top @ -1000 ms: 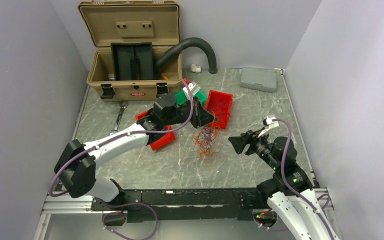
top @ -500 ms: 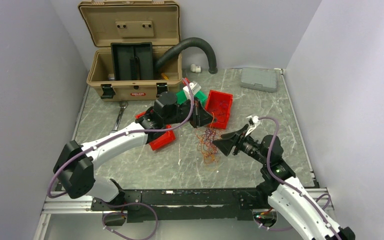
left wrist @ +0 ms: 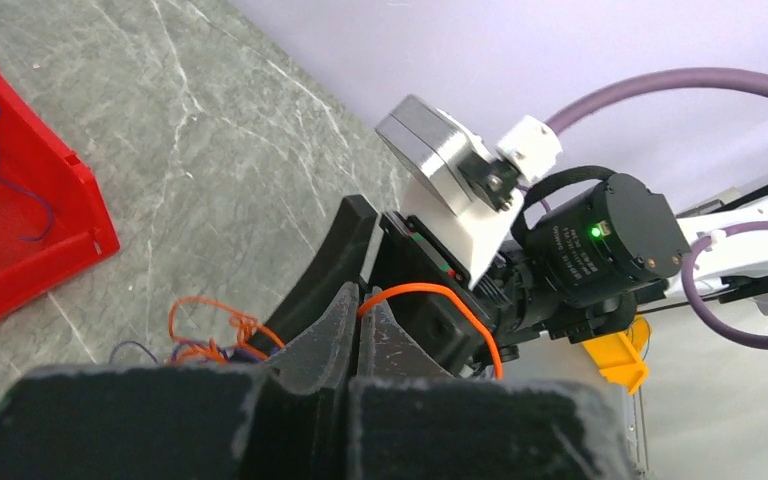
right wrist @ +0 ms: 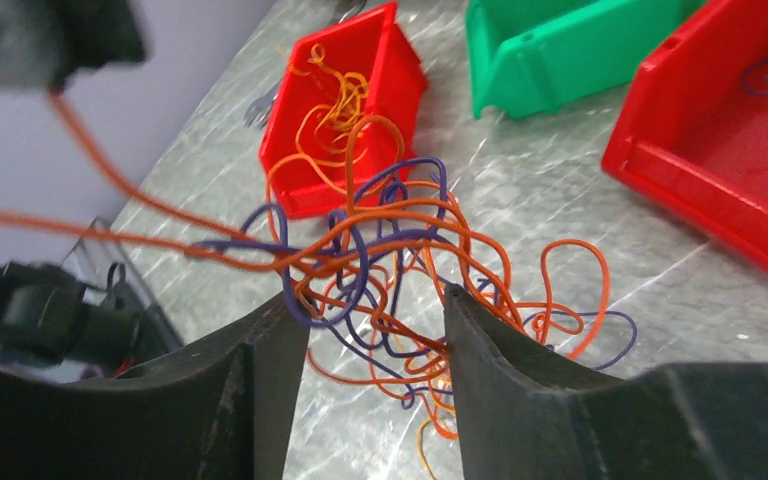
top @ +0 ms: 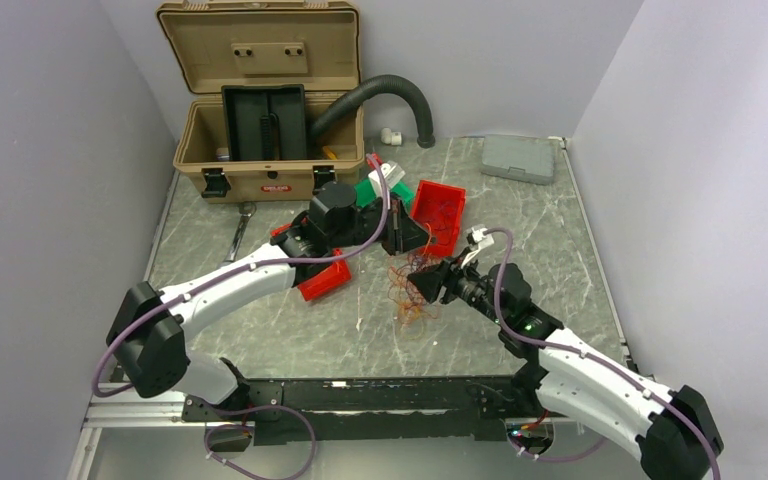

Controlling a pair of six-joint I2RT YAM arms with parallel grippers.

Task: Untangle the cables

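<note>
From above, cables [top: 412, 290] hanging from left gripper, red bin [top: 438, 215] and tan toolbox [top: 260, 120] behind, at left wrist, left gripper [left wrist: 358, 305] pinching one orange strand, right arm [left wrist: 600, 245] crowding close, at right wrist, right gripper [right wrist: 375, 310] spread wide, straddling the tangle, green bin [right wrist: 560, 50] beyond.

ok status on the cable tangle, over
Left gripper shut on one orange strand. Right gripper open, fingers either side of the cable tangle. Tangle knotted, red bin close behind it.
</note>
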